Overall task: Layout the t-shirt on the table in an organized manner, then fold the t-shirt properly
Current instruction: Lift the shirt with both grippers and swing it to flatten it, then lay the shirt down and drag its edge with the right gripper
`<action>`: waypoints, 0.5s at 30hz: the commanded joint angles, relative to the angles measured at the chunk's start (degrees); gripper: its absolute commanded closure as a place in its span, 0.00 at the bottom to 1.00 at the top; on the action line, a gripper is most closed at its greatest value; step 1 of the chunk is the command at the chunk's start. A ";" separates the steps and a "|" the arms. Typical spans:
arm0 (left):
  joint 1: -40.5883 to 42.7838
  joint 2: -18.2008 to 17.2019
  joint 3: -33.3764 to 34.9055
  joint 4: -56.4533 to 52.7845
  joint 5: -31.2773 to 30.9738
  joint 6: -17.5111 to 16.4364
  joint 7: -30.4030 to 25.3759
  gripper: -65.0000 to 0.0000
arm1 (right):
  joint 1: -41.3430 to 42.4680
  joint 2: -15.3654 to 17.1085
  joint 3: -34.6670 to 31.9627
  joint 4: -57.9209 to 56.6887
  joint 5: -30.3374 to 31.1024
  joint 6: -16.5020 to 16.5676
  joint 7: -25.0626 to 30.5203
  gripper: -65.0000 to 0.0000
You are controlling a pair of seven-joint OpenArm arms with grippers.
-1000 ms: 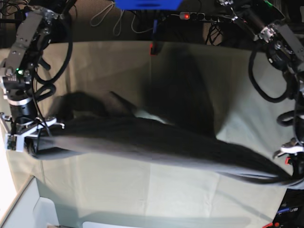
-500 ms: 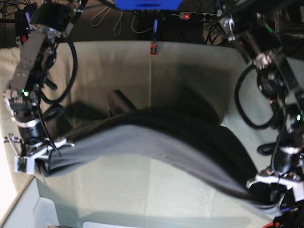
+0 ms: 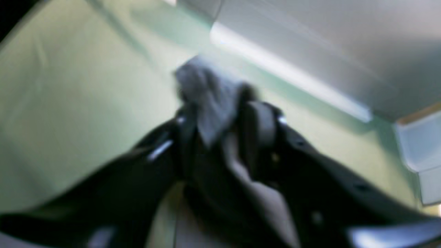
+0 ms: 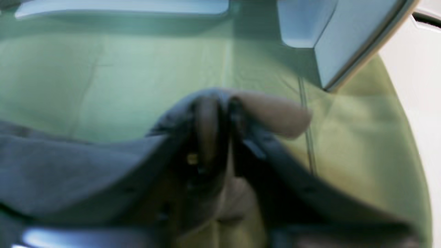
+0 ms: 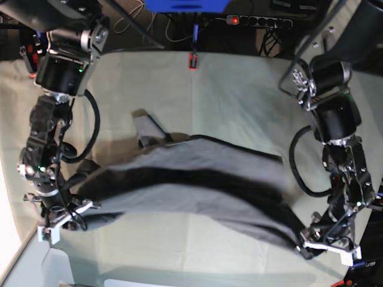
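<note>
The t-shirt lies spread across the middle of the table, a wide dark grey sheet running from my right gripper at one near corner over to my left gripper at the other, with a sleeve poking out on the far side and a darker fold banding its length. From my right wrist view, the fabric drapes off to one side of my right gripper and a fold of it sits bunched between the two fingers, which stand close together with cloth in the narrow gap, so I am pinching the shirt there, though the picture is smeared. From my left wrist view, a pale grey tuft of the shirt stands up between the fingers of my left gripper; the fingers look somewhat apart with cloth between them, but the blur is too heavy for me to tell whether they are clamped on it or loosened. The pale green table cloth lies flat below both grippers. At the far edge of the table a small red clamp sits on the centre crease.
</note>
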 commanded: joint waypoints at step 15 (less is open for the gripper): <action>19.72 5.73 -0.36 9.60 -0.79 -0.35 -1.59 0.49 | -6.61 -0.66 0.11 6.17 -0.61 0.44 1.54 0.39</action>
